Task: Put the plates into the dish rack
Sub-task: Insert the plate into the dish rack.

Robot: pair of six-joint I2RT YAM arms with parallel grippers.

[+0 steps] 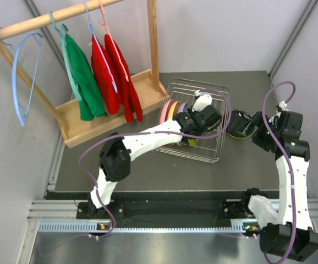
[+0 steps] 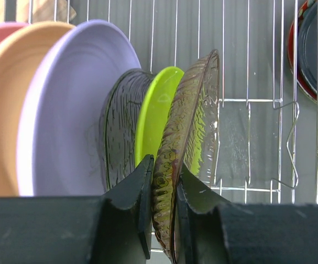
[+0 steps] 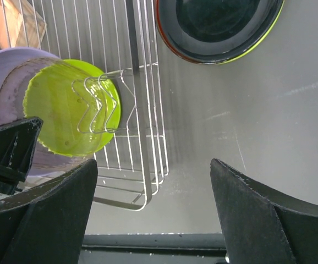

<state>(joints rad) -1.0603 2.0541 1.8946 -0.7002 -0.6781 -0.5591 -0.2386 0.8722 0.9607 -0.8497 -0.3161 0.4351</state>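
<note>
Clear plate (image 2: pixel 189 143), on edge in the dish rack (image 2: pixel 247 100), looks light, stiff and slick; the left gripper (image 2: pixel 163 170) pinches its rim. Right gripper (image 3: pixel 153 165) gapes empty beside the rack.

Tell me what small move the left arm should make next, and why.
Probably open the left gripper and let go. It is shut on the clear plate, which already stands on edge inside the dish rack, just past the lime green plate. Its lower rim is hidden, so open slowly.
</note>
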